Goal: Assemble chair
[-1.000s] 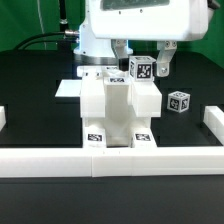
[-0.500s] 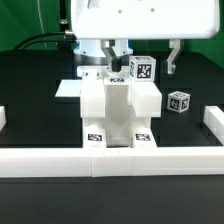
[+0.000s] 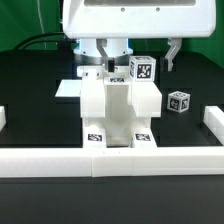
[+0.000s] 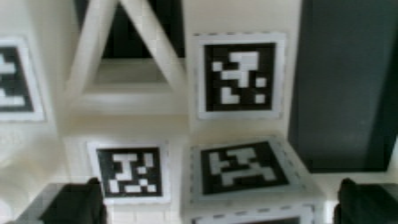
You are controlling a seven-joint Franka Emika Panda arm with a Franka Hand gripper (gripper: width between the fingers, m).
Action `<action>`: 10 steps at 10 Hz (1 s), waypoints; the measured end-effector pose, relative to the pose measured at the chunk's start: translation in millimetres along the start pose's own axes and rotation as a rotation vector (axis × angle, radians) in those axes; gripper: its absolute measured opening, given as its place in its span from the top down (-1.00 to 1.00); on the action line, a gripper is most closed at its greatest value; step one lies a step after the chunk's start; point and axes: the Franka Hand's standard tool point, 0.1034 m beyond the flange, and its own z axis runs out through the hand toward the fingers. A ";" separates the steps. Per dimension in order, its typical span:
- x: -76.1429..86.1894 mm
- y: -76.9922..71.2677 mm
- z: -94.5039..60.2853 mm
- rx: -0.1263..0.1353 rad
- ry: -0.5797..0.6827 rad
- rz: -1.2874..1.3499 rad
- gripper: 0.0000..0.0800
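My pincer [image 3: 139, 62] is spread wide and pinches nothing, just over the chair [image 3: 115, 110]. The chair is white and blocky with black-and-white tags, and stands mid-table against the rail [image 3: 50, 160].

chair [image 3: 118, 112] just behind rail [image 3: 40, 162] | cube [image 3: 179, 101] on table [image 3: 30, 75], exterior view's right of chair, apart

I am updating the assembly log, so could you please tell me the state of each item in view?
claw: open, holding nothing.
chair body: upright, partly assembled.
upper cube: up on chair body, ungripped.
loose cube: unattached, on table.
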 end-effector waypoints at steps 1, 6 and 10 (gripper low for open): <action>-0.2 0.4 0.5 -0.001 -0.001 0.004 -0.33; -0.7 1.6 1.8 -0.001 -0.002 0.033 0.33; -0.7 8.5 2.1 0.020 0.003 0.446 0.33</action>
